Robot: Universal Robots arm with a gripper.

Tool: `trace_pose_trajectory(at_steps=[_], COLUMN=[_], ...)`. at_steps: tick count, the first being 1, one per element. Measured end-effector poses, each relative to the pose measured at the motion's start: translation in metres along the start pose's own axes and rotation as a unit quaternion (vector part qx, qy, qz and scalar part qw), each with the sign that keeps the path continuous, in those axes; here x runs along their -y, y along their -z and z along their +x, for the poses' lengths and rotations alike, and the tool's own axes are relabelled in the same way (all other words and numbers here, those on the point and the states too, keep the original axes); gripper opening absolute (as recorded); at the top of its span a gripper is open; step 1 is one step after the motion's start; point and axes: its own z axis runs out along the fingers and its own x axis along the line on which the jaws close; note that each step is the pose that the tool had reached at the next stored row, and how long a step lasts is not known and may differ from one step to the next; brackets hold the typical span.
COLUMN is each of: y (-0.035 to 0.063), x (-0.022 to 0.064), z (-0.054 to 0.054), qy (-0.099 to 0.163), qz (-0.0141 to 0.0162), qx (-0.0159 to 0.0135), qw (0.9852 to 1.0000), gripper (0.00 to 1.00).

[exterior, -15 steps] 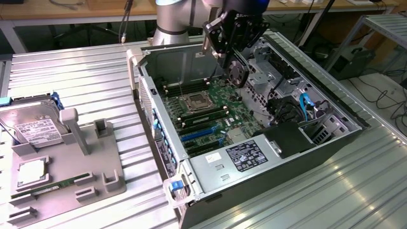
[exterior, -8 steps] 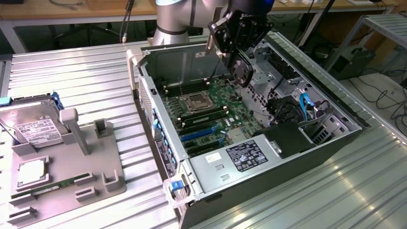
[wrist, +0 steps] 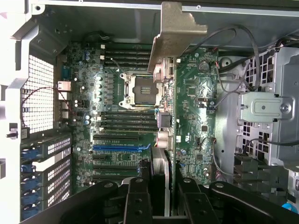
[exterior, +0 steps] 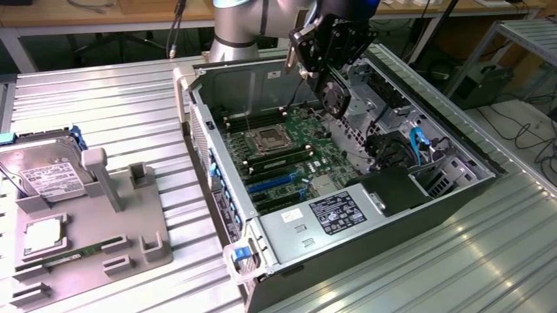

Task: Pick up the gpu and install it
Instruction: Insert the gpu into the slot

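The gpu (exterior: 333, 96) hangs edge-down above the open computer case (exterior: 435, 195), over the far part of the motherboard (exterior: 287, 156). Its black fan faces the exterior camera, and its silver end bracket (wrist: 175, 37) shows in the wrist view. My gripper (exterior: 329, 65) is shut on the card's top edge. In the wrist view the card (wrist: 164, 140) runs edge-on between my black fingers (wrist: 138, 200), to the right of the CPU socket (wrist: 142, 88). The blue expansion slot (wrist: 119, 146) and the black slots beside it lie bare below.
A grey fixture (exterior: 130, 215) at the exterior view's left holds a silver hard drive (exterior: 48, 173), a silver chip (exterior: 42, 235) and a narrow memory stick (exterior: 74, 254). Inside the case are the power supply (exterior: 335, 212), cables (wrist: 243, 74) and drive cages (wrist: 261, 107).
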Motion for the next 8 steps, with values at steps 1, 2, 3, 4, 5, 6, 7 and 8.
trace_pose_trajectory(at_steps=[1,2,3,4,5,6,7,8], y=[0.0000,0.0000,0.0000,0.0000,0.0000,0.0000,0.0000,0.0000], x=[0.0000,0.0000,0.0000,0.0000,0.0000,0.0000,0.0000,0.0000], z=[0.0000,0.0000,0.0000,0.0000,0.0000,0.0000,0.0000,0.0000], qy=[0.000,0.000,0.000,0.000,0.000,0.000,0.000,0.000], qz=[0.0000,0.0000,0.0000,0.0000,0.0000,0.0000,0.0000,0.0000], qx=[0.0000,0.0000,0.0000,0.0000,0.0000,0.0000,0.0000,0.0000], qw=[1.0000,1.0000,1.0000,1.0000,1.0000,1.0000,1.0000,1.0000], gripper=[0.28,0.28,0.28,0.28,0.28,0.28,0.28,0.28])
